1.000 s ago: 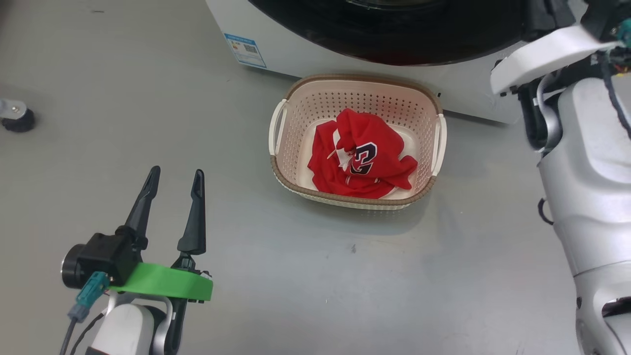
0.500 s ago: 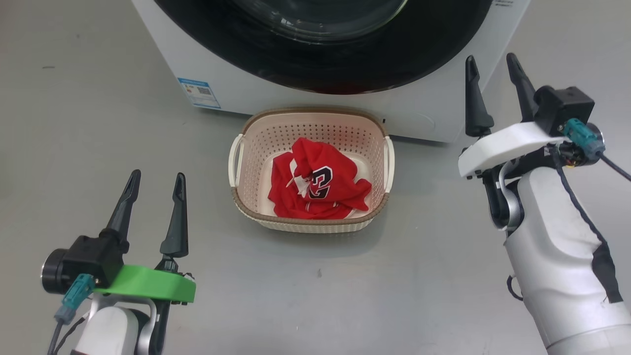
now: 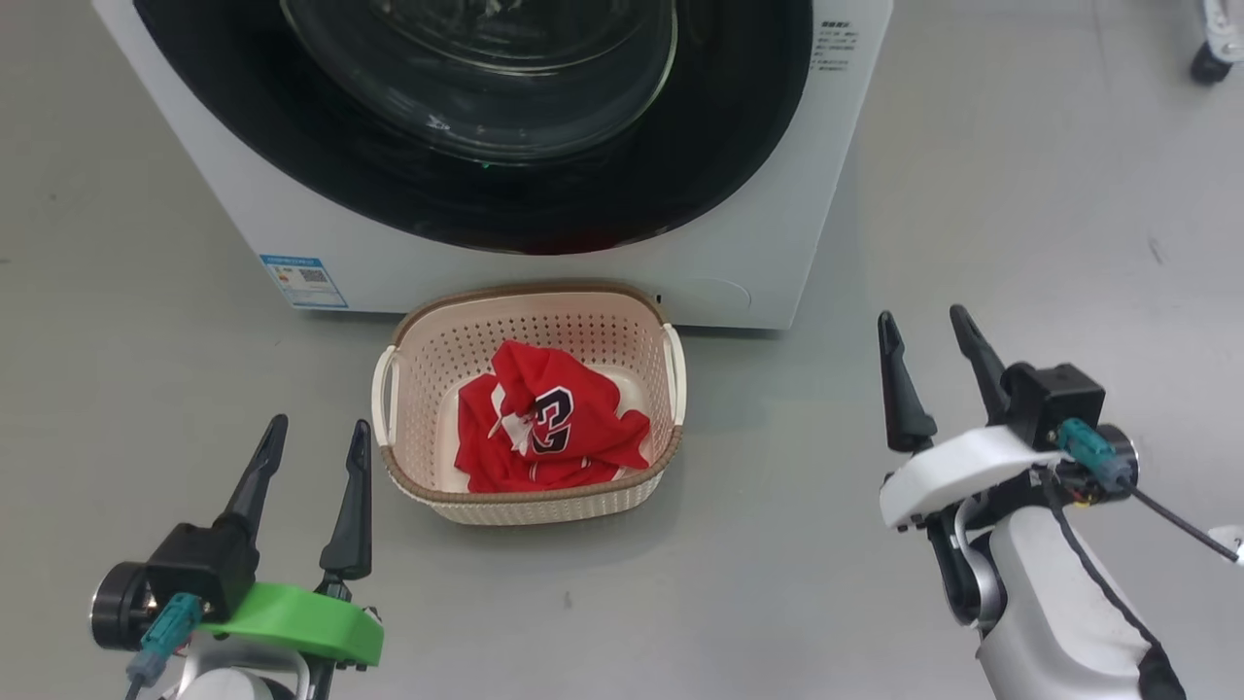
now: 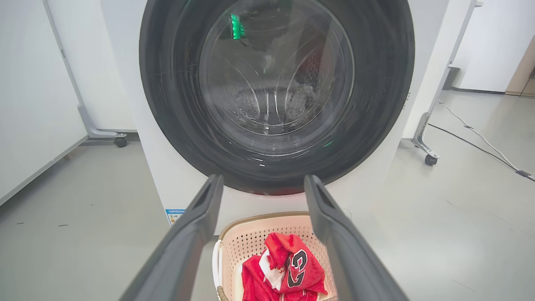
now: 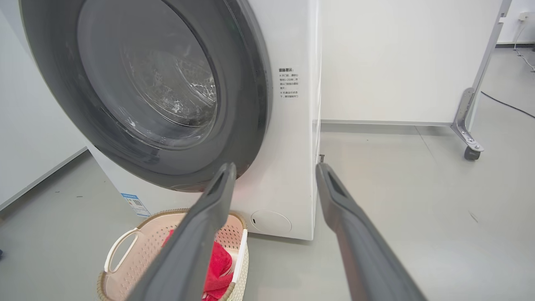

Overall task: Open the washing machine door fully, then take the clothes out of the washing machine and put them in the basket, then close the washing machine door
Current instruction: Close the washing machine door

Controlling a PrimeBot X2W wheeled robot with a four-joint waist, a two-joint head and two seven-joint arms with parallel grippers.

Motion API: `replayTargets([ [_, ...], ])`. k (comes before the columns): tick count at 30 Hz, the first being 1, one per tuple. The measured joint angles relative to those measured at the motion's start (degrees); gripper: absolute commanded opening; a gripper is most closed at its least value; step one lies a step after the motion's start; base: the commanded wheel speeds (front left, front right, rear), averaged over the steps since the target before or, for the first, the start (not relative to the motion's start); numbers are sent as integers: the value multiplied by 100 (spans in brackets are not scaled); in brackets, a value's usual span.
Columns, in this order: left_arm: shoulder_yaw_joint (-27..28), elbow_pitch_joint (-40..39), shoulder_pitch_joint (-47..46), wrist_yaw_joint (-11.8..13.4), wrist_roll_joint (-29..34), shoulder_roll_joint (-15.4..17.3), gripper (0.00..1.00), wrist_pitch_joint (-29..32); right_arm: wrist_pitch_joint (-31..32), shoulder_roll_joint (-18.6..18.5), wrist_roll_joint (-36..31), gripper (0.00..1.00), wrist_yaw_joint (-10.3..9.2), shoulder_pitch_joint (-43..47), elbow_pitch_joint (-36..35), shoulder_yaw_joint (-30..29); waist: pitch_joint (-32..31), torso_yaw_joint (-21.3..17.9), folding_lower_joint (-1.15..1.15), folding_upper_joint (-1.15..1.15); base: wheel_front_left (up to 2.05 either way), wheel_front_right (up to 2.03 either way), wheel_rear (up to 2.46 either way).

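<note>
End effector status: the left end effector hangs to the left of the basket, fingers apart and holding nothing. The right end effector hangs well to the right of the basket, likewise spread and empty. The basket stands on the floor, its rear rim just in front of the washing machine, and the clothes lie bunched inside it. Directly above and behind the basket, the door appears flush against the machine front. Hazard 1: the latch is not visible, so full engagement cannot be confirmed; an unlatched door could swing out over the basket. Hazard 2: the glass carries reflections, so a garment left in the drum cannot be ruled out. Hazard 3: any further reach toward the door passes over the basket, where a low forearm or finger could clip the rim, shift the basket or snag the fabric.
</note>
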Motion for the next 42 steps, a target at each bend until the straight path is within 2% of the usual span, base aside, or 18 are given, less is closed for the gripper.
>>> replayTargets([
  [7, -4, -2, 359, 93, -1, 0, 100, 78, 0, 20, 5, 100, -108, 598, -246, 42, -296, -331, 0, 0, 0, 0, 0],
  [17, -134, -46, 614, 92, -1, -1, 100, 196, 1, 36, 5, 100, -249, 1312, -535, 43, -659, -641, 0, 0, 0, 0, 0],
  [42, -144, -296, 873, 238, 55, 15, 100, 347, 0, 67, 4, 100, -411, 1886, -1044, 146, -901, -667, 0, 0, 0, 0, 0],
])
